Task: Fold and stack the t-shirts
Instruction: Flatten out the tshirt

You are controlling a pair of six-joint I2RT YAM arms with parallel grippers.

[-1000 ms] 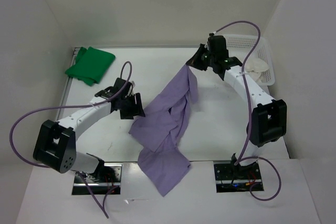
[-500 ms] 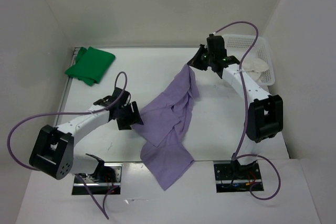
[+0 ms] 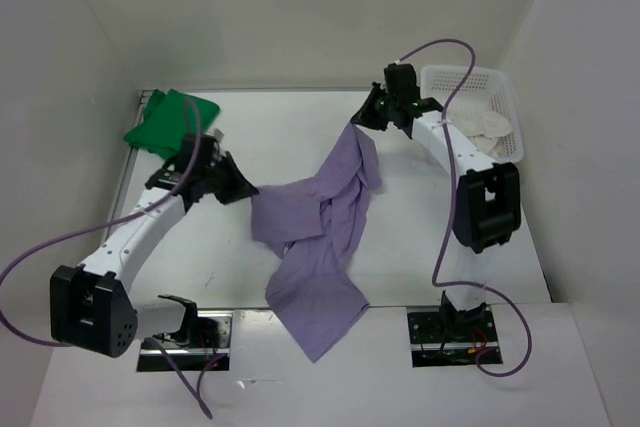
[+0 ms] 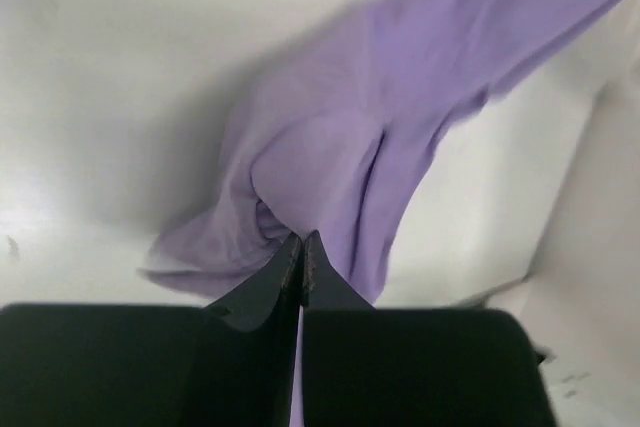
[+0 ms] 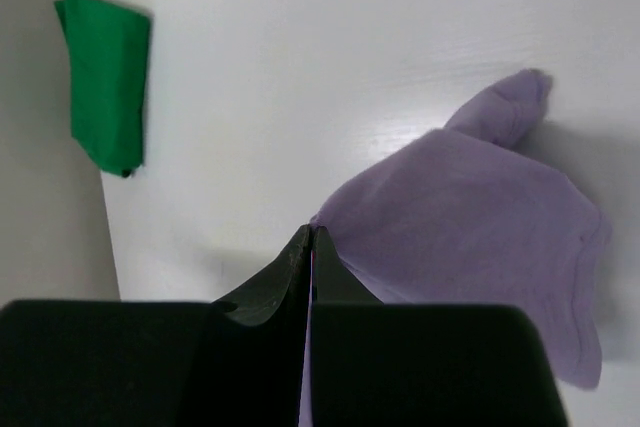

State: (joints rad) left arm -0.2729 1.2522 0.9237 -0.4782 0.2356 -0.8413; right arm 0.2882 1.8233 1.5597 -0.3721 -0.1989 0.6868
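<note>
The lavender t-shirt point(image 3: 320, 232) lies crumpled and stretched across the middle of the table, and its lower end hangs over the near edge. My left gripper point(image 3: 244, 192) is shut on the shirt's left edge; in the left wrist view the closed tips point(image 4: 302, 238) pinch lavender cloth point(image 4: 340, 147). My right gripper point(image 3: 359, 125) is shut on the shirt's far corner, with its tips point(image 5: 312, 231) pressed together on the cloth point(image 5: 470, 217). The folded green t-shirt point(image 3: 167, 125) point(image 5: 105, 77) lies at the far left. The cream t-shirt point(image 3: 489, 128) sits in the basket.
A white lattice basket point(image 3: 465, 75) stands at the far right corner, just behind the right arm. White walls close in the table at the back and on both sides. Purple cables loop from both arms.
The left gripper closed on the lavender shirt's left edge as it moved up and back. The right gripper, still holding its corner, shifted slightly farther back.
</note>
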